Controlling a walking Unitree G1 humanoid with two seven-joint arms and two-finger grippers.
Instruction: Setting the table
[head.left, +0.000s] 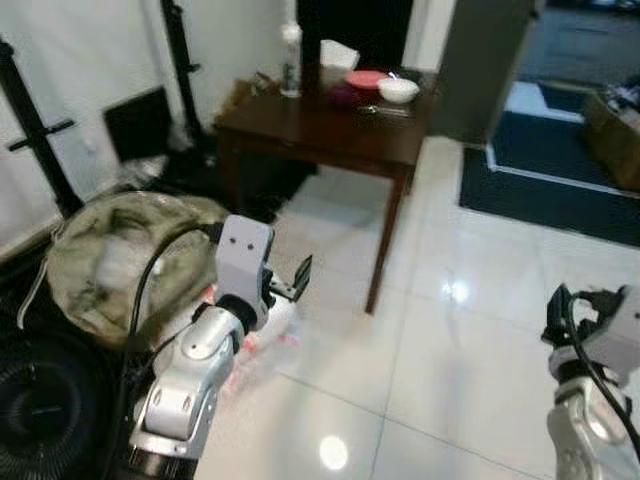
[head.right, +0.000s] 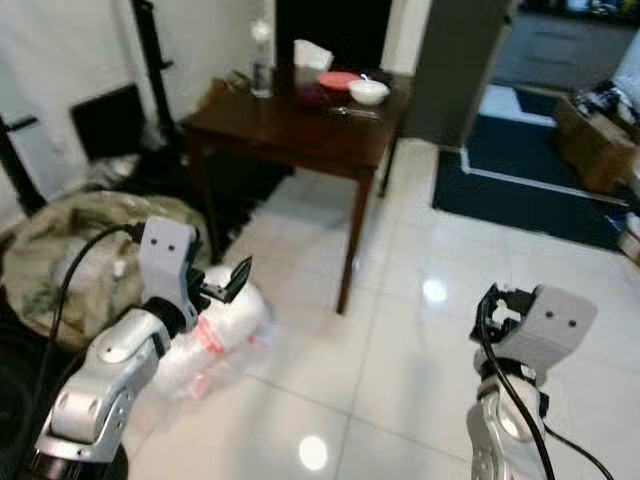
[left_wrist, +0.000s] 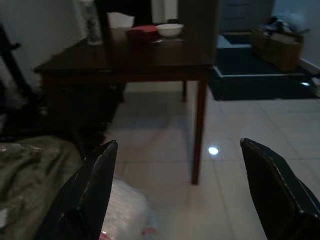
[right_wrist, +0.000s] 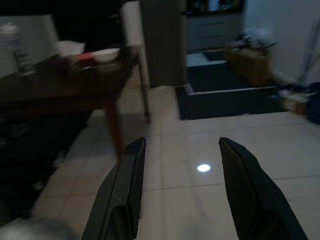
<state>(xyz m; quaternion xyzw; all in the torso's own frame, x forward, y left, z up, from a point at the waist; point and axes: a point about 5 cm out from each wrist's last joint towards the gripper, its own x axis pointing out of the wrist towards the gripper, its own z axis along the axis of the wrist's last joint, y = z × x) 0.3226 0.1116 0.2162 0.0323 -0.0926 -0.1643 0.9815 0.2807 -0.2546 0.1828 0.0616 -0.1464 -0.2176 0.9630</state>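
Jaws apart on both grippers — left gripper (left_wrist: 177, 190), right gripper (right_wrist: 180, 192) — facing table (head.left: 330, 130).

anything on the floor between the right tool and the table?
No: bare white tile between the right tool and the table, seen in the right wrist view and both eye views.

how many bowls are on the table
1 for sure: a white bowl at the far right end of the dark wooden table, beside a red dish. Others may be hidden behind it.
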